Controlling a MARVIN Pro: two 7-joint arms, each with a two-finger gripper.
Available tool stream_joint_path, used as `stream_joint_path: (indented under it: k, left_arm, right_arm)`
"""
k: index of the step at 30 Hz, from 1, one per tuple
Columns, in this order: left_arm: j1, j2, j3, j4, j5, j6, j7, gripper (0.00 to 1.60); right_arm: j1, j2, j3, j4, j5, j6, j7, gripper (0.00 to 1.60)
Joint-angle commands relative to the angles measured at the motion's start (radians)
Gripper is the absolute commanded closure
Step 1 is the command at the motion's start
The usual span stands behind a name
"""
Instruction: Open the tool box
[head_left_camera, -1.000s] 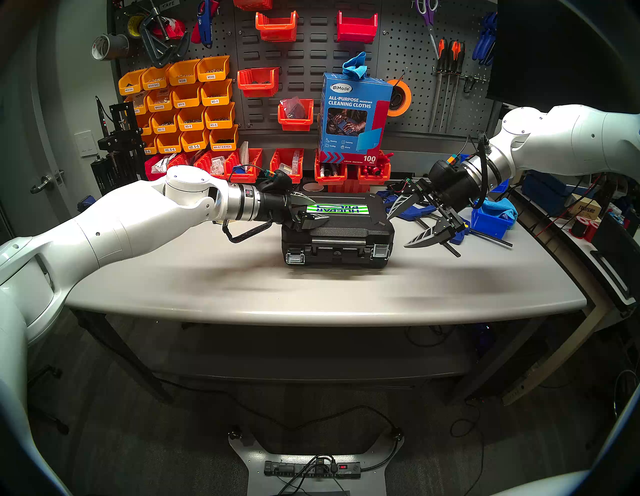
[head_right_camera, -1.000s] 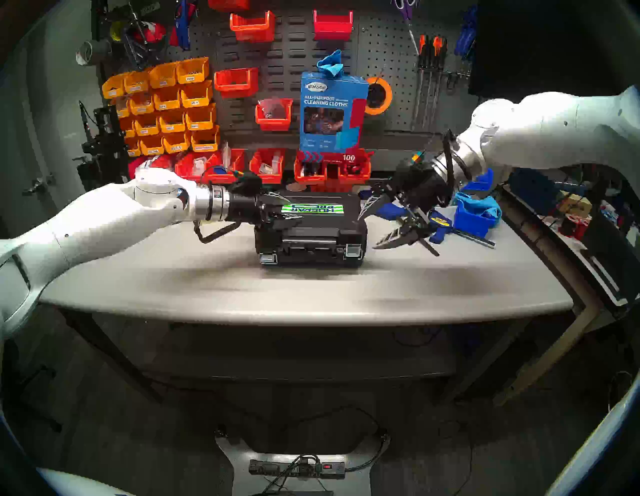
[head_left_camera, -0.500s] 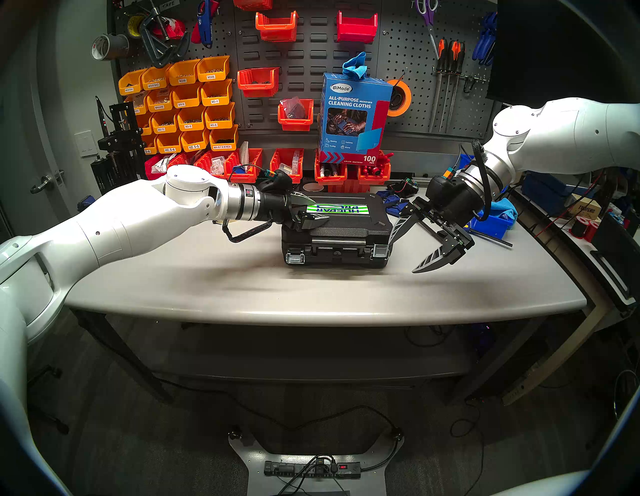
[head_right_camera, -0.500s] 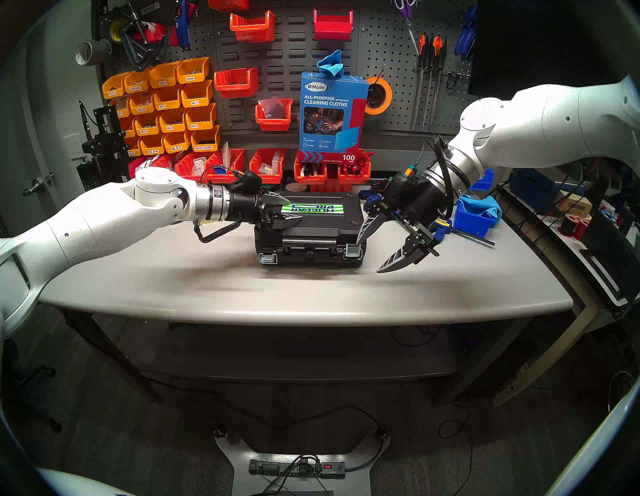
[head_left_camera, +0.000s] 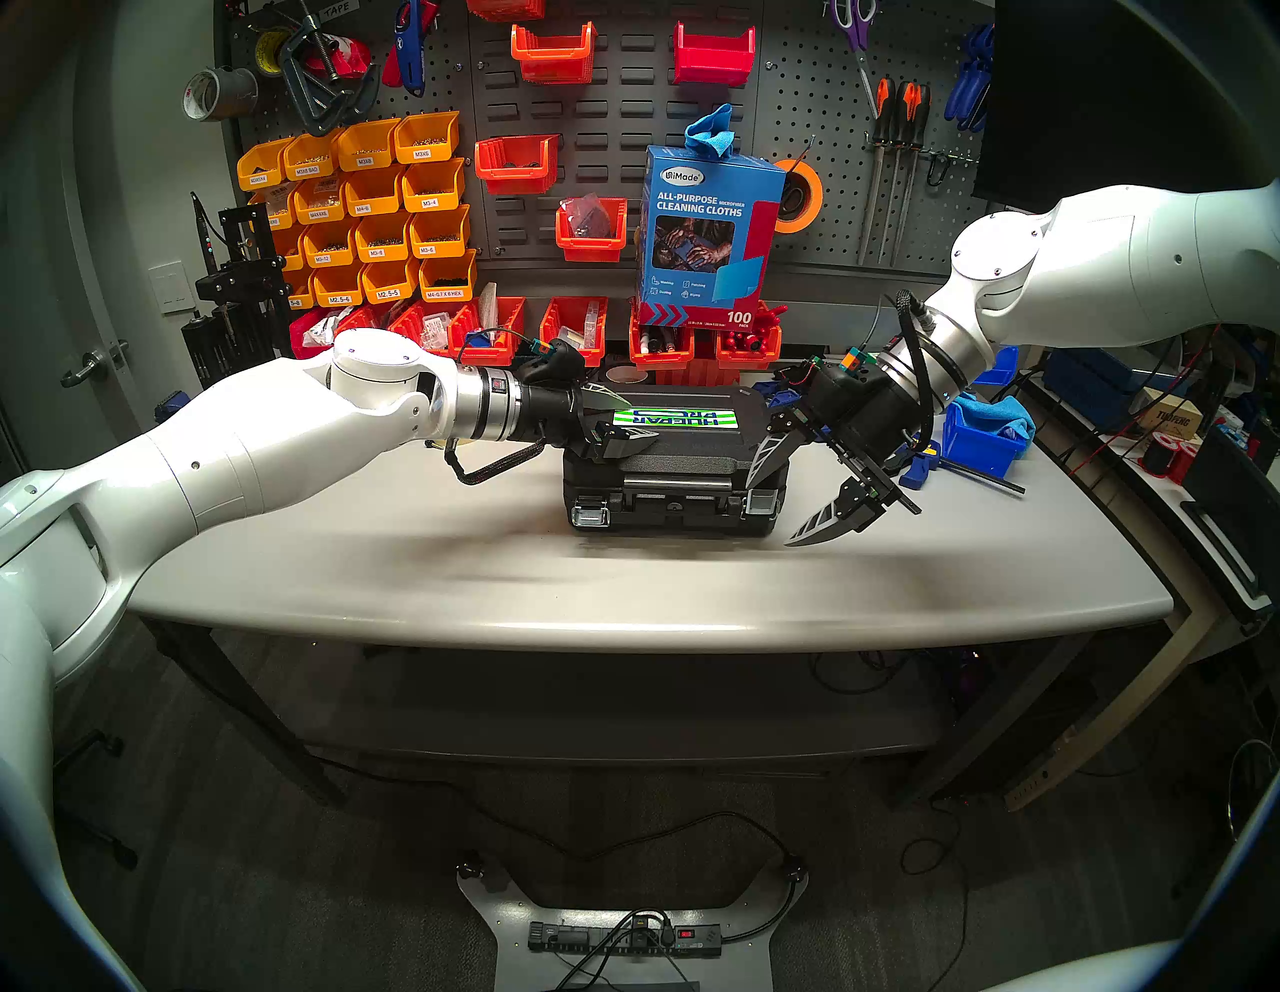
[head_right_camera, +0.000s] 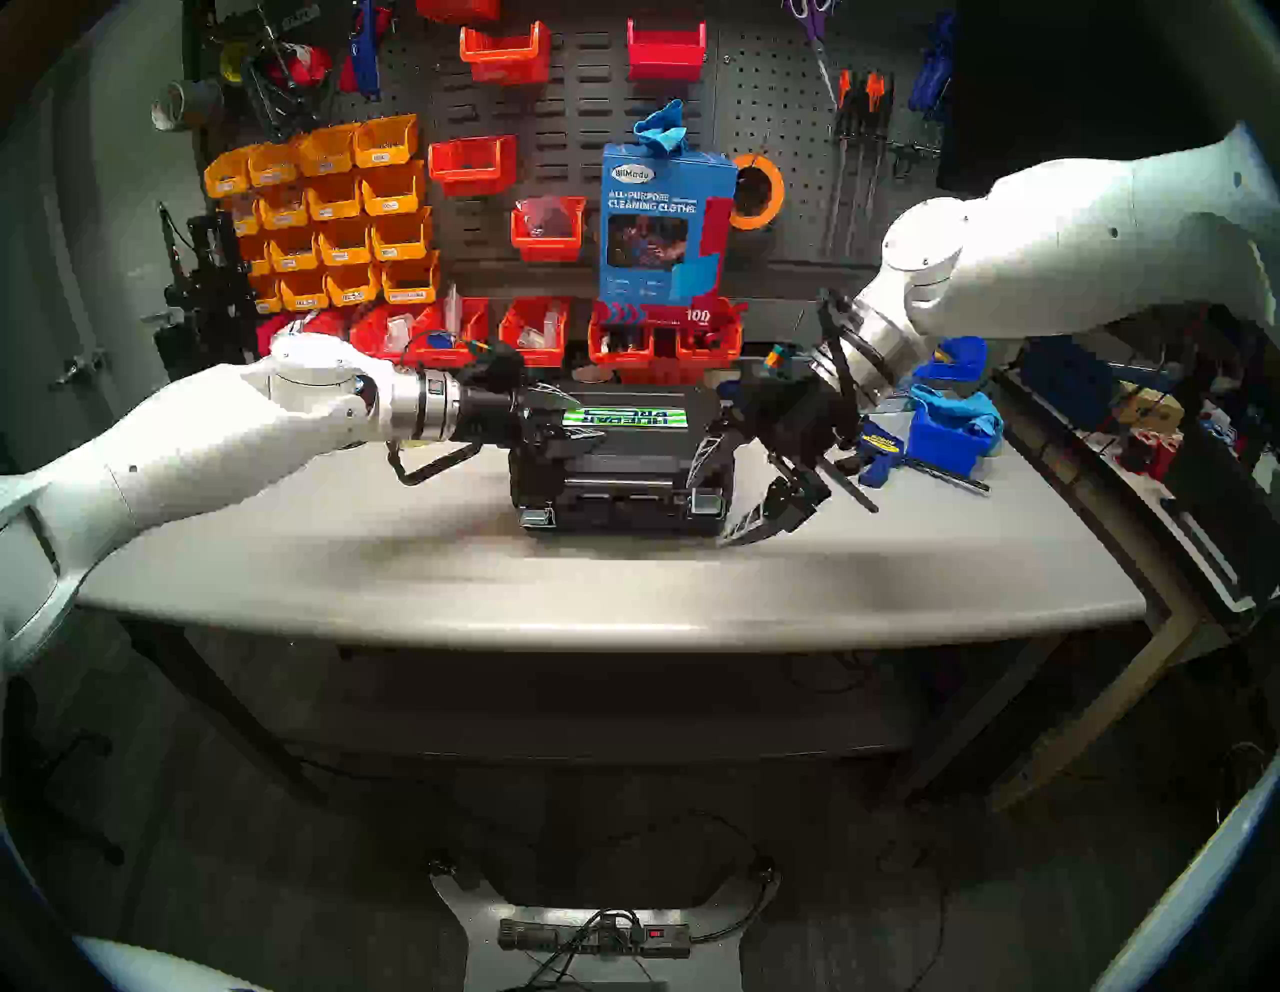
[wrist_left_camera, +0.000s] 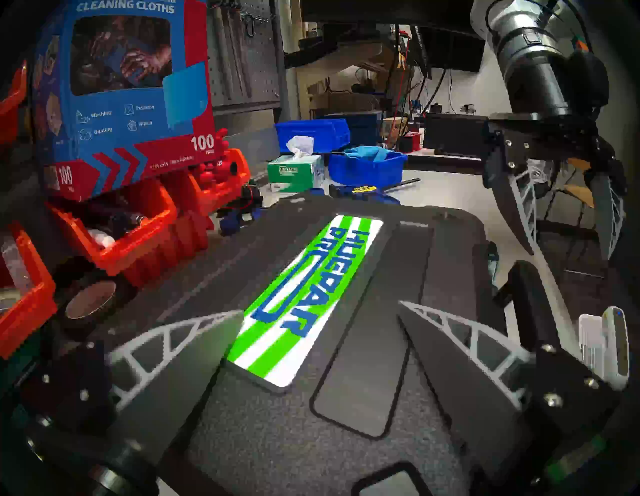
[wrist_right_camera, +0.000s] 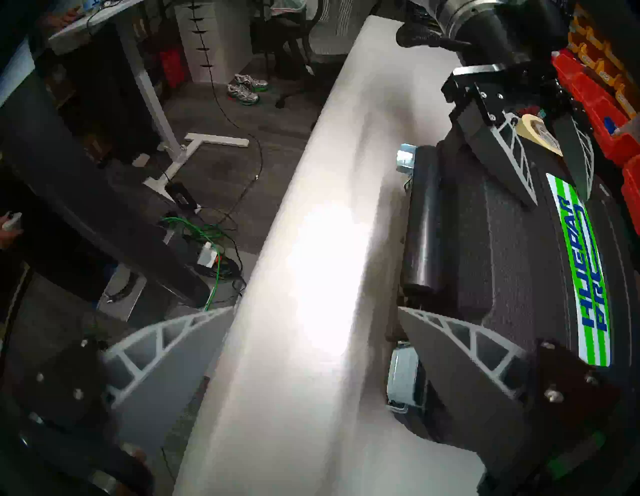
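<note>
The black textured hard-plastic tool box (head_left_camera: 675, 461) lies closed on the grey table (head_left_camera: 415, 575). The left gripper (head_left_camera: 620, 415) rests spread wide on its lid. The right gripper (head_left_camera: 783, 499), jaws wide apart, straddles the box's right front corner; the right wrist view shows one finger (wrist_right_camera: 460, 350) over the silver metal latch (wrist_right_camera: 403, 379).

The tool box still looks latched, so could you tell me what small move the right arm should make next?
Probably bring the right tool down onto the right latch. The tool box is shut, both latches look closed, the open right tool straddles that corner, and the left tool rests open on the lid.
</note>
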Motion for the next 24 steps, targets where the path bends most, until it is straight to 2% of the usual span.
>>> stream_joint_path:
  k: [1,12,24]
  left_arm:
    - [0.033,0.006,0.048,0.006,0.03,0.027,-0.002,0.0]
    - [0.031,0.006,0.051,0.006,0.028,0.026,-0.001,0.0]
    - [0.029,0.007,0.054,0.006,0.027,0.026,-0.001,0.0]
  right_arm:
    - [0.04,-0.02,-0.016,-0.014,-0.037,0.014,-0.044,0.0]
    - [0.063,-0.014,-0.034,-0.037,-0.046,0.028,-0.086,0.0]
    - [0.066,-0.028,-0.025,-0.013,-0.05,0.036,-0.1,0.0]
